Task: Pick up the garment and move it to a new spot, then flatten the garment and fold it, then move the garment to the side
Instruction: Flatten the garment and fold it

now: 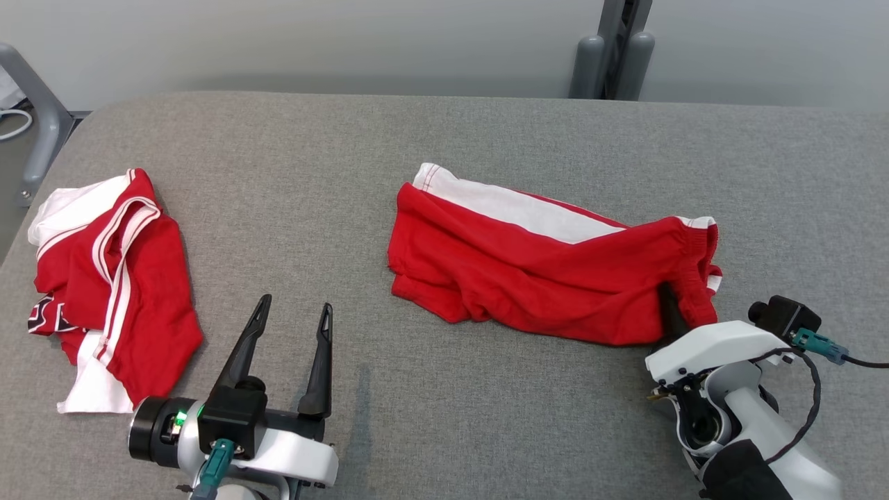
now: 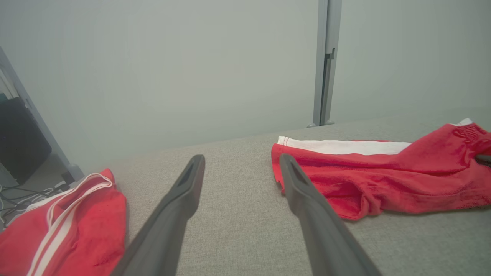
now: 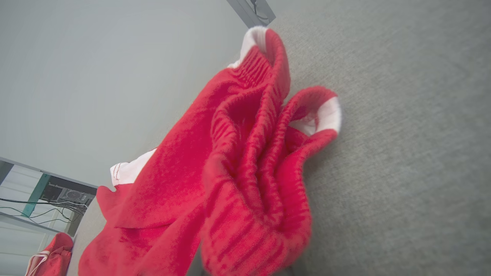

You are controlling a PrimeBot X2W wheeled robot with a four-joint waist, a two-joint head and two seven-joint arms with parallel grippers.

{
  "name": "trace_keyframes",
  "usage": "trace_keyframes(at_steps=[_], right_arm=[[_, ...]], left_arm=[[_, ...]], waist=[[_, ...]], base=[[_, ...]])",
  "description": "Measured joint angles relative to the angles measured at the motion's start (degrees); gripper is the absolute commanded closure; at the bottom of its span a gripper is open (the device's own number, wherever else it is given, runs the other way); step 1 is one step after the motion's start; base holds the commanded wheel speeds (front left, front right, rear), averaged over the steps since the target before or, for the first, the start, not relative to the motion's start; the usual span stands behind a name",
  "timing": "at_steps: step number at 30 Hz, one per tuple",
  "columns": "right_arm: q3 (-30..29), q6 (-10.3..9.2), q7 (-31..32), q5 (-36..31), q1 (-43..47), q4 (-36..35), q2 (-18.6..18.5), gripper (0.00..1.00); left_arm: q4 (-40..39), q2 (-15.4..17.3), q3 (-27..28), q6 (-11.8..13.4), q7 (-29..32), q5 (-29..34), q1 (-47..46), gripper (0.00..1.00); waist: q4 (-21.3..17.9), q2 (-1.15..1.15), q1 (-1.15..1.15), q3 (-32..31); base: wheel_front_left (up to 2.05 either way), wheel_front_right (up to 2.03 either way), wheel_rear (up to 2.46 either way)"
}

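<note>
Red shorts (image 1: 542,278) are lying across the middle-right of the grey fabric table (image 1: 444,132), crumpled, with a white panel (image 1: 521,208) running along the far edge. The ribbed waistband (image 1: 694,250) is pointing toward the robot's right, the leg hems toward its left.

The right gripper (image 1: 670,305) is reaching into that waistband end. One dark finger is sliding under the red cloth and disappearing there (the tips are buried, so I cannot tell whether they are pinching the fabric or standing apart). From the right wrist view the shorts (image 3: 230,172) are bunching up close against the lens, the waistband (image 3: 249,69) folding into two loops with white showing inside.

Over on the other side, the left gripper (image 1: 295,303) is hovering low above bare table, fingers spread wide and holding nothing. Its own camera is looking between those two fingers (image 2: 180,214) at the near hem of the shorts (image 2: 383,184), which are lying just beyond and to the right of the tips, apart from them.

A second piece, a red jersey (image 1: 118,278) with white stripes, is sitting rumpled at the table's left edge, well apart from the shorts. It is showing in the left wrist view (image 2: 69,230) at the lower left.
</note>
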Motion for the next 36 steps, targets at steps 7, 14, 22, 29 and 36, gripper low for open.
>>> trace_keyframes(at_steps=[7,14,22,29,36], right_arm=[[-0.11,0.04,-0.27,-1.98,-1.01,1.03,-1.14,1.0],[-0.85,0.08,-0.33,-4.91,-2.42,1.76,-6.73,1.0],[-0.14,0.08,-0.35,-7.33,-6.26,5.36,-13.86,1.0],[2.32,0.08,-0.34,-9.78,-9.06,8.01,-15.7,1.0],[4.13,0.08,-0.37,-10.16,-10.27,4.95,-14.72,1.0]], left_arm=[[0.2,0.01,0.11,-0.55,0.0,0.24,-0.28,0.0],[1.05,-0.22,-0.47,-0.99,0.0,0.57,-1.03,0.0],[1.41,-0.48,-0.67,-0.99,0.0,0.57,-1.13,0.0],[1.62,-0.83,-0.82,-0.99,0.0,0.55,-1.6,0.0],[2.19,-1.02,-0.68,-0.97,0.0,0.51,-1.9,0.0]], waist=[[0.04,0.0,0.0,0.64],[1.28,0.0,0.0,1.29],[2.8,0.0,0.0,1.78],[3.17,0.0,0.0,2.11],[2.73,0.0,0.0,0.9]], base=[[0.0,0.0,0.0],[0.0,0.0,0.0],[0.0,0.0,0.0],[0.0,0.0,0.0],[0.0,0.0,0.0]])
